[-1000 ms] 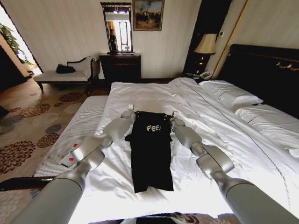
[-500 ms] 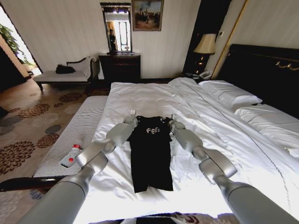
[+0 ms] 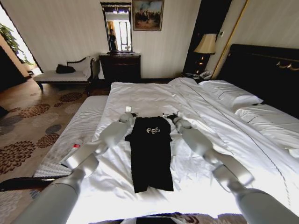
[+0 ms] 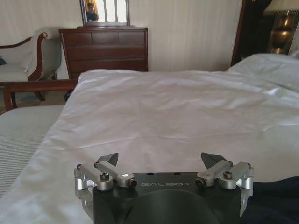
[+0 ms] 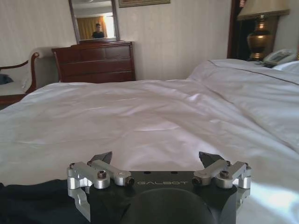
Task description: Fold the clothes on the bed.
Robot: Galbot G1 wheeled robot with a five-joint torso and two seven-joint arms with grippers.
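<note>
The clothes, a black T-shirt (image 3: 150, 154) with white lettering, lie flat as a long narrow strip on the bed (image 3: 145, 95). My left gripper (image 3: 129, 113) hovers at the shirt's far left corner and my right gripper (image 3: 170, 115) at its far right corner. In the left wrist view the left gripper (image 4: 160, 159) is open with nothing between its fingers, and black fabric (image 4: 275, 200) shows beside it. In the right wrist view the right gripper (image 5: 155, 157) is open too, empty, with black fabric (image 5: 32, 200) at its side.
A grey striped bench (image 3: 79, 126) runs along the bed's left side with a small red-and-white packet (image 3: 74, 147) on it. Pillows (image 3: 229, 93) and a dark headboard (image 3: 261, 70) lie to the right. A dresser (image 3: 120, 66) and chaise (image 3: 65, 74) stand by the far wall.
Both arms have risen higher and stretched farther out. The grippers now sit just outside the shirt's far corners, and the shirt's far edge has settled slightly nearer to me.
</note>
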